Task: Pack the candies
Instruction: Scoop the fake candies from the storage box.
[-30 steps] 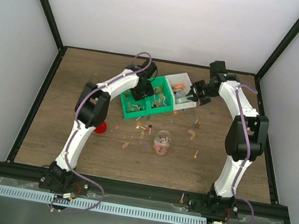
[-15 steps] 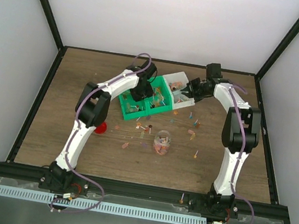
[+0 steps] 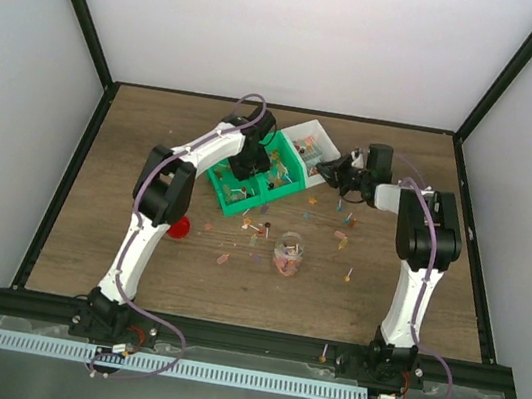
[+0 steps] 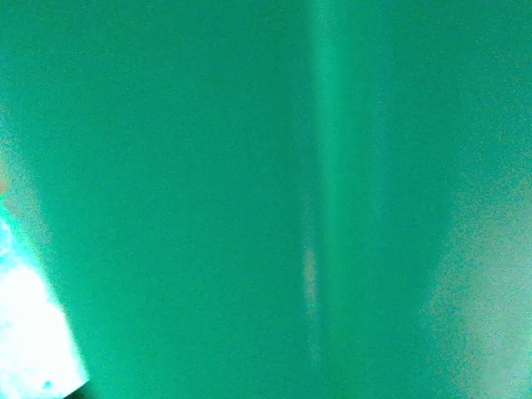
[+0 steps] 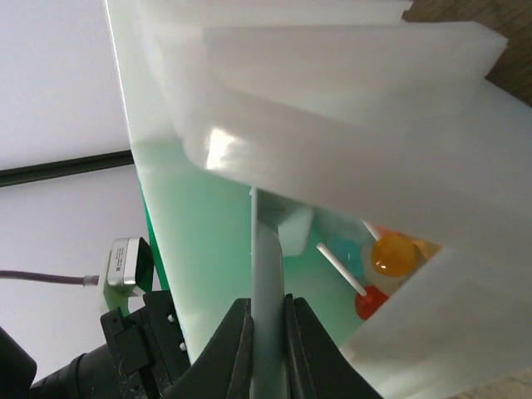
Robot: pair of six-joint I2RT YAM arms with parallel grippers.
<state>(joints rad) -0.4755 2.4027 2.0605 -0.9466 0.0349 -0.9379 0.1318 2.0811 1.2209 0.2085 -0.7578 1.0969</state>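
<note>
At the far side, right gripper (image 5: 266, 314) clamps white bin's (image 5: 349, 83) wall; candies (image 5: 392, 255) lie just inside, the bin apparently level beside green bin (image 3: 219, 187).

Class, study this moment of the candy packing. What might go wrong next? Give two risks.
The right gripper pinches only one thin wall of the white plastic bin; it may slip, spilling the candies inside. The left gripper sits deep in the green plastic bin, its camera seeing only green, so it might shove that bin blindly.
</note>
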